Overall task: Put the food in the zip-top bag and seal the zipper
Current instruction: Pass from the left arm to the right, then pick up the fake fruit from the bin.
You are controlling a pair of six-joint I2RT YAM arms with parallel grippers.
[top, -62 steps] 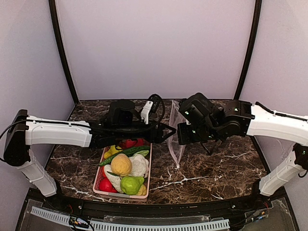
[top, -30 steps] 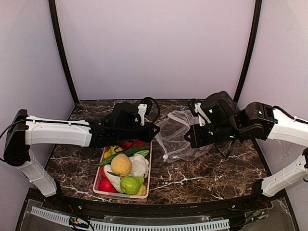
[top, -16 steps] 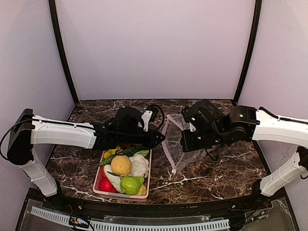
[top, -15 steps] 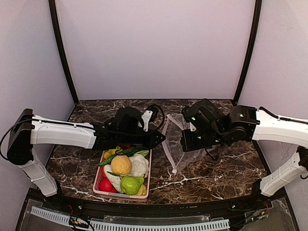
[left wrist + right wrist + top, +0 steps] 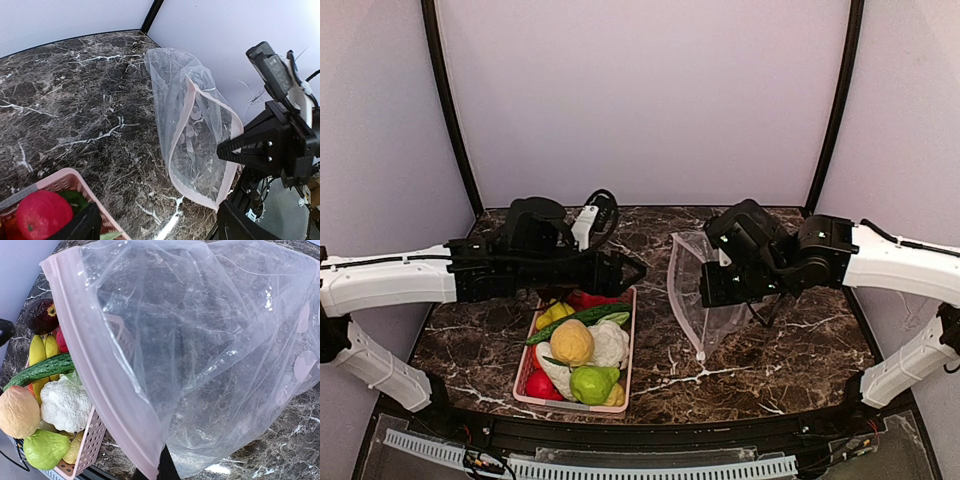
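Zip-top bag [image 5: 692, 300] hangs right of centre, held up above the counter [image 5: 770, 365] by one side of its mouth. Its lower corner is down by the marble; contact unclear. Bag is empty. The zipper [image 5: 175, 142] strip gapes in a loop, with the mouth turned left toward the basket and its long axis running far-to-near in the top view. Right end effector [image 5: 223, 150] is clenched on the zipper lip on its own side; the other lip hangs free.

All the food [image 5: 582, 345] sits in the pink basket [image 5: 632, 335] just left of the bag: cucumber [image 5: 578, 320] across the pile, cauliflower [image 5: 612, 345], yellow-orange ball [image 5: 571, 341], eggplant [image 5: 42, 315] at the far end.

Left end effector [image 5: 636, 268] hovers over the basket's far end, between food and bag mouth. It carries nothing visible; can't tell whether its fingers are spread or pinched.

My read: the left arm is nearer the food, so it picks. The bag lies to its right with the mouth facing it, so the load goes rightward through the loop. Risk is the floppy free lip sagging shut.
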